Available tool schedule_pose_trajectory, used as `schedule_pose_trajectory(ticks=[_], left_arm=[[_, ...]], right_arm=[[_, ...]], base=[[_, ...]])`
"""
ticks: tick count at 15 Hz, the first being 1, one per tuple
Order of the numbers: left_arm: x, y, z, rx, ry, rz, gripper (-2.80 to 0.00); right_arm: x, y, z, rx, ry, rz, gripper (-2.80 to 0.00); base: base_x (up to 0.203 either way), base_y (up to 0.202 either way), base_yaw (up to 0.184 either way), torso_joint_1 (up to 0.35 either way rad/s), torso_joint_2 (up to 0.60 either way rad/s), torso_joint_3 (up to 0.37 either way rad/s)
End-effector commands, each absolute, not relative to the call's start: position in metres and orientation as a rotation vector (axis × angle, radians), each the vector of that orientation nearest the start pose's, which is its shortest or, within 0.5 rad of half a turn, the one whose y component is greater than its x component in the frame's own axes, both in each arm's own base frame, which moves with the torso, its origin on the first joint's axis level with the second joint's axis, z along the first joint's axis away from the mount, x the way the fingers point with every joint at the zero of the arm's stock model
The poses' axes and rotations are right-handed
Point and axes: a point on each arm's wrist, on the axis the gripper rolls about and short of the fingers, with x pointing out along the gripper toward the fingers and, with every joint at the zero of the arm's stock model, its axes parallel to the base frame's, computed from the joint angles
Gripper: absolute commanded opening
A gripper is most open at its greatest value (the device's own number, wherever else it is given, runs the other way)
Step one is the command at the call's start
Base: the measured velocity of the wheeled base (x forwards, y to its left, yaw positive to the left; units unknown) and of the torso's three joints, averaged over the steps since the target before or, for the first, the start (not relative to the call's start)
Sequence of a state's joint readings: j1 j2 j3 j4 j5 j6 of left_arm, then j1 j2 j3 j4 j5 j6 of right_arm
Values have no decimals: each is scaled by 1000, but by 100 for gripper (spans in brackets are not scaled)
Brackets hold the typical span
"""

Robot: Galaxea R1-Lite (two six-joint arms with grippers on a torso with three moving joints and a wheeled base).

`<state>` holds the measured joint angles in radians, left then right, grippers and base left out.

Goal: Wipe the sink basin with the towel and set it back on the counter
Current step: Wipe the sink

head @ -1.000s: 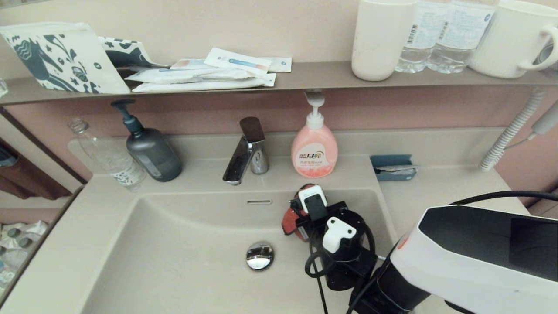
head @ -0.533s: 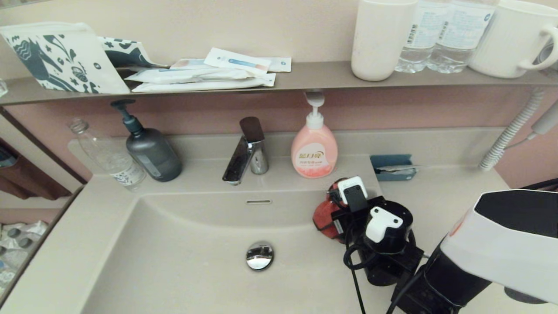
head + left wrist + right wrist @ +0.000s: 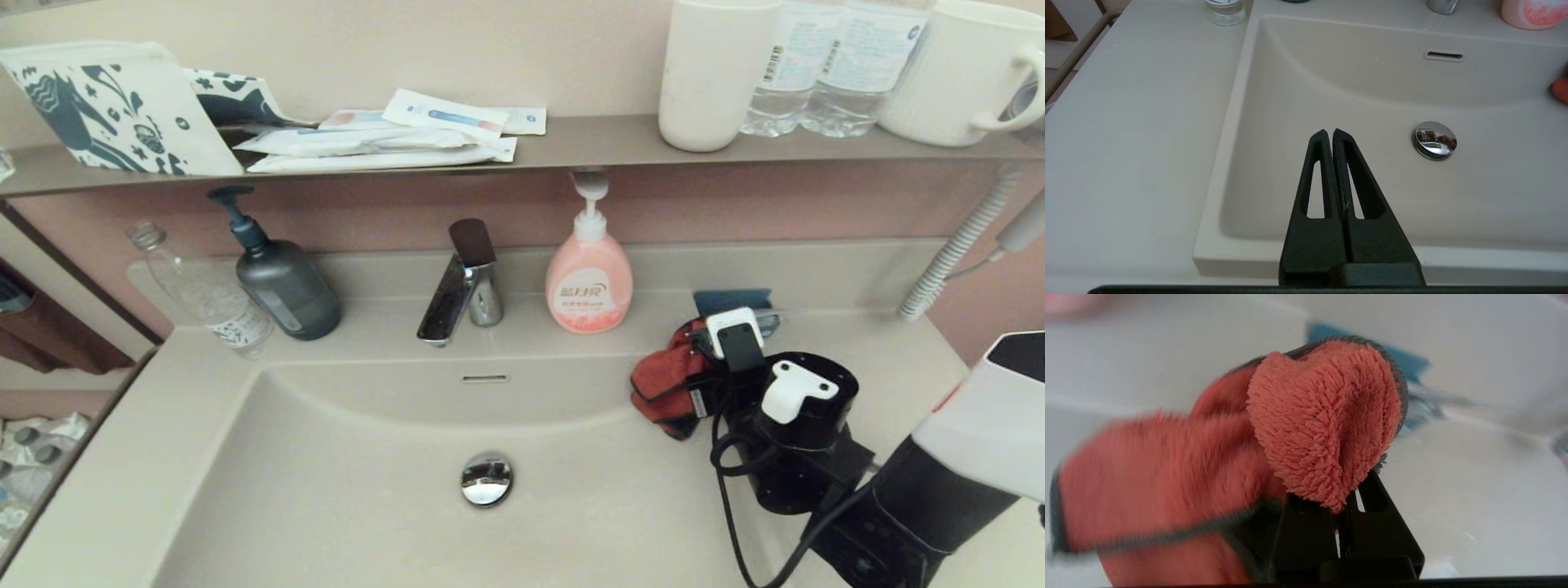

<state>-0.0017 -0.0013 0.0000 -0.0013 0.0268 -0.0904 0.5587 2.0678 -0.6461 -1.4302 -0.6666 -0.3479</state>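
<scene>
The towel (image 3: pixel 663 382), red-orange with a dark grey edge, hangs bunched from my right gripper (image 3: pixel 699 390), which is shut on it. They are above the right rim of the sink basin (image 3: pixel 367 457), at its back right corner, next to the counter (image 3: pixel 824 359). In the right wrist view the fluffy towel (image 3: pixel 1323 416) covers the fingertips of the right gripper (image 3: pixel 1346 492). My left gripper (image 3: pixel 1329 131) is shut and empty, held over the basin's front left part, near the chrome drain plug (image 3: pixel 1434 139).
A pink soap bottle (image 3: pixel 589 278) and a blue holder (image 3: pixel 733 304) stand just behind the towel. The faucet (image 3: pixel 461 286), a dark pump bottle (image 3: pixel 282 282) and a clear bottle (image 3: pixel 204 298) line the back. A shelf (image 3: pixel 588 139) above carries cups, bottles and packets.
My right gripper has carried the towel right and toward the back, up from inside the basin to over its right rim. The left gripper shows no change.
</scene>
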Motion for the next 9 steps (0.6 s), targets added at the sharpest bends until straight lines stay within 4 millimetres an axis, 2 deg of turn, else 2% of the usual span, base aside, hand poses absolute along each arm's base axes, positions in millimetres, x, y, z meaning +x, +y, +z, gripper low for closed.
schedule_pose_trajectory(ticks=[1,5,9], left_arm=[[-23,1,76,-92,-3,26,-280],[-23,1,76,-92,-4,26,-280],[-23,1,76,-91,-4,26,-280]], right_arm=[[287,161,111,-343,10,-118,-280],[258,152,110,-380,58,-89,-280],[216,165,110,-408,69,7,-280]], base=[[0,0,0,0,0,0],[0,0,0,0,0,0],[0,0,0,0,0,0]])
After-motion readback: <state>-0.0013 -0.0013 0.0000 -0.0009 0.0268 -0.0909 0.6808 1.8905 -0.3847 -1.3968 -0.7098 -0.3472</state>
